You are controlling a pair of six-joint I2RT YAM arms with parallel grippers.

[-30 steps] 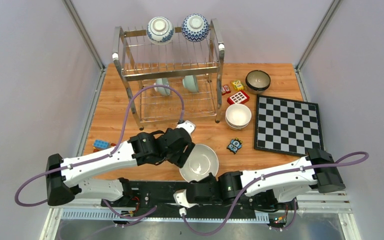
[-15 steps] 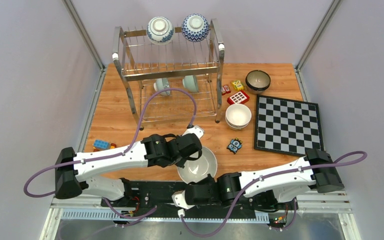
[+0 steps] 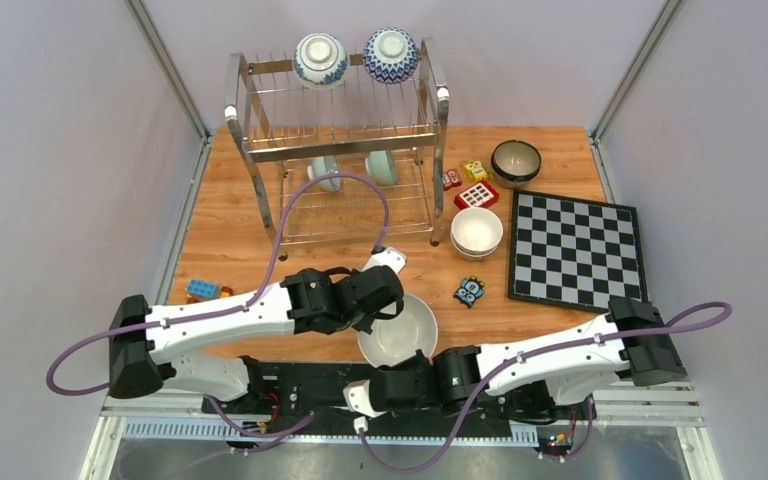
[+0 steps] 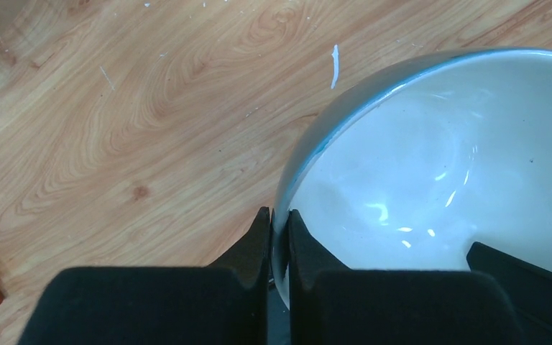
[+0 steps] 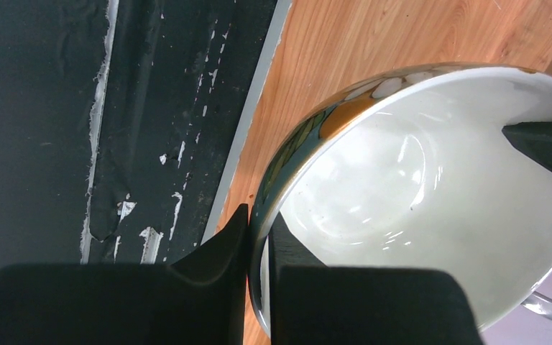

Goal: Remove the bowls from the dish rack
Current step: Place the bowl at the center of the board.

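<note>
The white bowl (image 3: 407,335) at lower centre is pinched at its rim by the left gripper (image 4: 274,219) and the right gripper (image 5: 259,215), and could be cracked if pulled in opposite directions.

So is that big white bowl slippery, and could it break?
The bowl looks glossy with shiny glints, so probably slippery; the left pincer and right pincer pinch only its thin rim. It looks like glazed ceramic: likely stiff, and breakable if dropped.
</note>
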